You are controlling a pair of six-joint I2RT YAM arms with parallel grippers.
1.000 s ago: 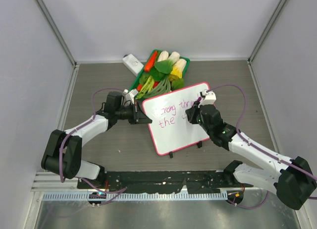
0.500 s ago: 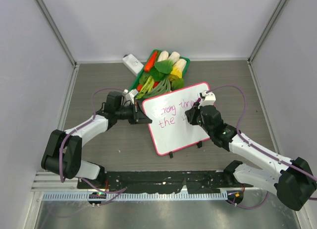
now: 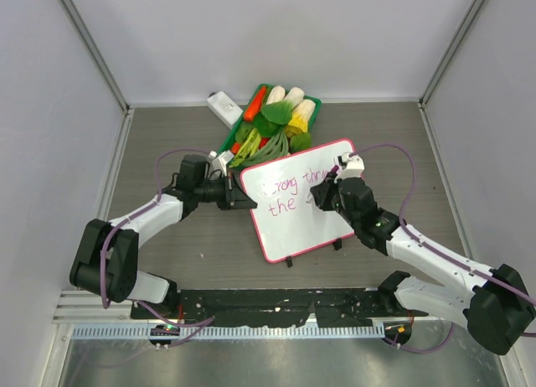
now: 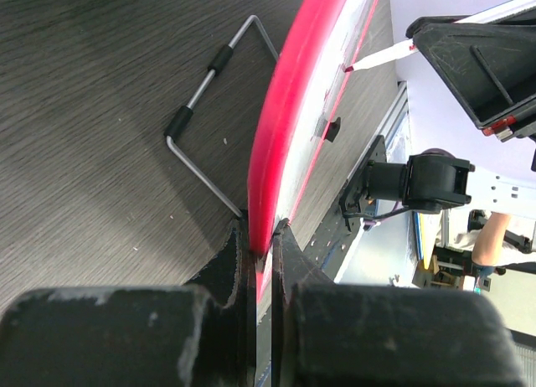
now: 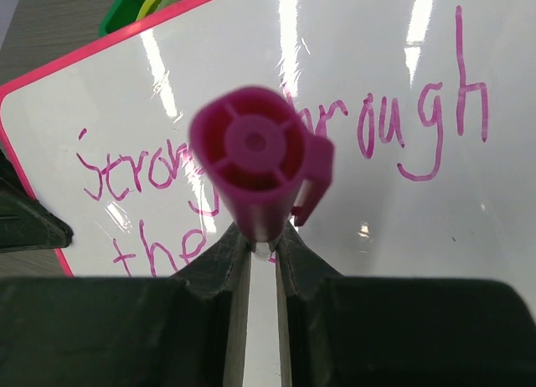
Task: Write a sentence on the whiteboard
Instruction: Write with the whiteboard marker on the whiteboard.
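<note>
Top external: right gripper point(image 3: 329, 194), clamped on the marker point(image 5: 255, 157), sits just right of the sentence point(image 3: 283, 205)'s end; left gripper point(image 3: 239, 196) clamps the whiteboard point(image 3: 303, 228).

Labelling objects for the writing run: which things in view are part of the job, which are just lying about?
Job: whiteboard, sentence, magenta marker, left gripper clamping the board's rim, right gripper holding the marker.
Lying about: green basket, vegetables, white block.

The left gripper point(image 4: 262, 233) clamped the whiteboard's point(image 4: 293, 110) pink rim; its wire stand point(image 4: 199, 110) jutted left, a marker point(image 4: 381, 56) farther right.
</note>
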